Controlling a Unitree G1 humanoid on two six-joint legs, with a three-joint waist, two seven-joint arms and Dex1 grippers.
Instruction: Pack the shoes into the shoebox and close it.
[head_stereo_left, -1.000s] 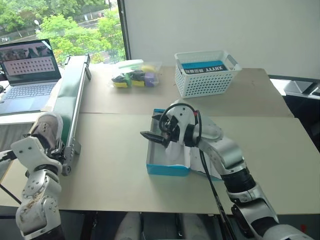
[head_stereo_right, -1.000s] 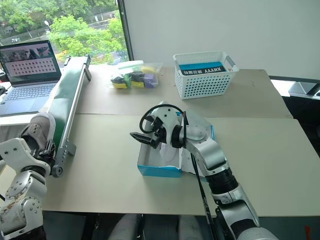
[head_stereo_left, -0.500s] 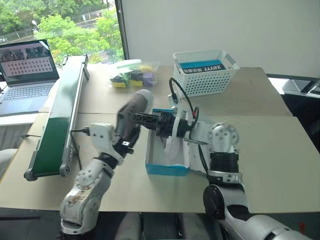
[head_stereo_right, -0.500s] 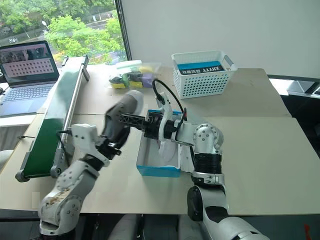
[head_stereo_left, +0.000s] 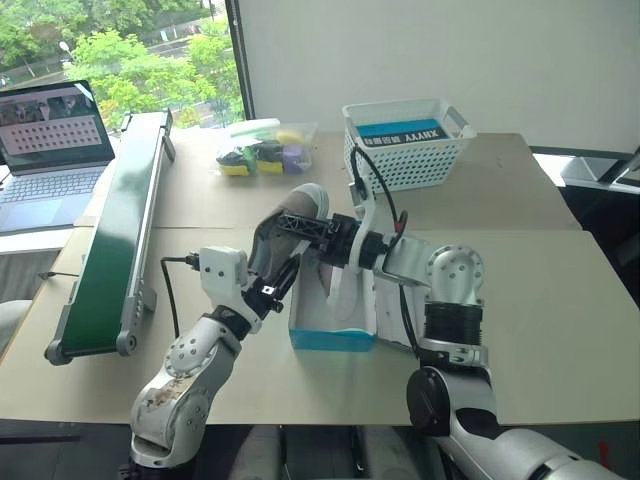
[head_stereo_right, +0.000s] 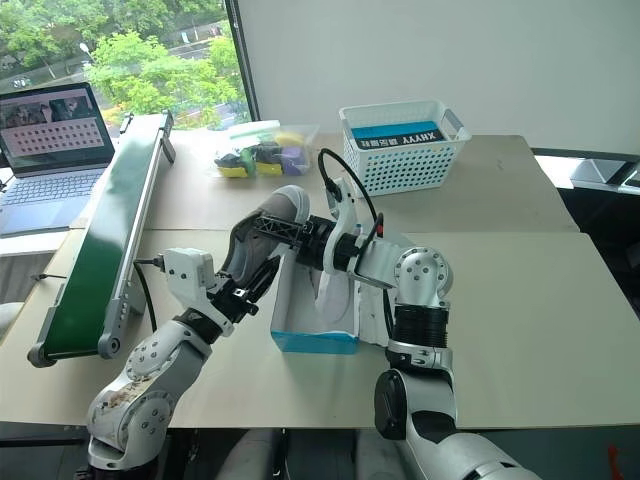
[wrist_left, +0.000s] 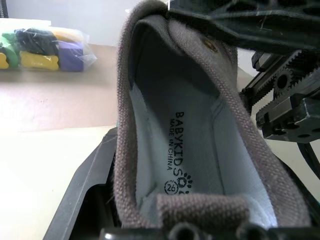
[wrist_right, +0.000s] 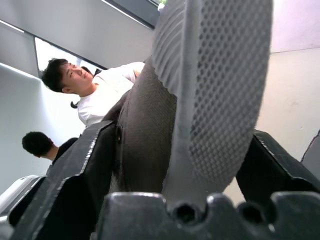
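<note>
The taupe shoe (head_stereo_left: 285, 232) hangs above the tabletop (head_stereo_left: 560, 310) just left of the open shoebox (head_stereo_left: 330, 335), its heel clamped in the left gripper (head_stereo_left: 268, 290)'s jaws, while the right gripper (head_stereo_left: 312, 228)'s parted jaws straddle its toe, sole between them.

A lab: conveyor belt (head_stereo_left: 115, 235), laptop (head_stereo_left: 50, 150), plain worktables (head_stereo_left: 540, 290).

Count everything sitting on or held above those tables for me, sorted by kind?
Shoes: 2
Cyan shoebox: 1
White lattice basket: 1
Blue box in that basket: 1
Clear bag of colourful pieces: 1
Green conveyor belt: 1
Laptop: 1
Total: 8
</note>
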